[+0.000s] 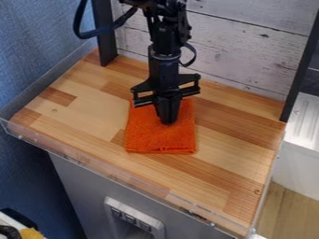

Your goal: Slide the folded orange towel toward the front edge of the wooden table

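Claw [167,120] looks narrow, tips down at cloth [149,136]; can't tell if any fabric's pinched tbh. Cloth's folded, lying on wood top [230,140], clear lip [68,152] out front of it. I'd go easy on downward push, soft layers could bunch or skid.

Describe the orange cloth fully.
The orange cloth looks like textured fabric, folded into a rough rectangle, with layered edges showing on its near side. It lies flat on the wooden surface, near the middle. The black hand hangs down over its far half, hiding part of it; contact is unclear.
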You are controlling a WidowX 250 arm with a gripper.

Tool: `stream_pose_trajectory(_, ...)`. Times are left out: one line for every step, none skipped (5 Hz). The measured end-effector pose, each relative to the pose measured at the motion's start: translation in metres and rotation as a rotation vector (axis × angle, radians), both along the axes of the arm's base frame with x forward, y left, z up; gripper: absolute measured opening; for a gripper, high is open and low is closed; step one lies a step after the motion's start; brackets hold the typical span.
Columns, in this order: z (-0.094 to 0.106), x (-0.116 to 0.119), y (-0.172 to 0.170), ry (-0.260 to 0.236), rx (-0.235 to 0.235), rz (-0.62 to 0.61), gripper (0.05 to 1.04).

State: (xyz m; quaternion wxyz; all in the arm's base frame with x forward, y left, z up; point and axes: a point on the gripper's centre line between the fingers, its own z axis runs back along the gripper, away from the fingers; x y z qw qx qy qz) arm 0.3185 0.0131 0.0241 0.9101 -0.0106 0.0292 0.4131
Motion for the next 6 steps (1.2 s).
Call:
stream_pose_trajectory(-0.001,0.002,0.0,-0.015,-0.024,0.002,0.059)
stream_pose_trajectory(-0.001,0.006,0.001,-0.048,-0.04,-0.002,0.059)
stream_pose_trajectory(-0.009,0.01,0.004,-0.077,-0.048,0.0,0.059)
stream_pose_trajectory(-0.014,0.012,0.007,-0.112,-0.035,-0.006,0.059)
stream_pose_trajectory(-0.015,0.009,0.007,-0.143,-0.015,-0.052,0.059)
stream_pose_trajectory(-0.016,0.002,0.001,-0.172,0.018,-0.169,0.059)
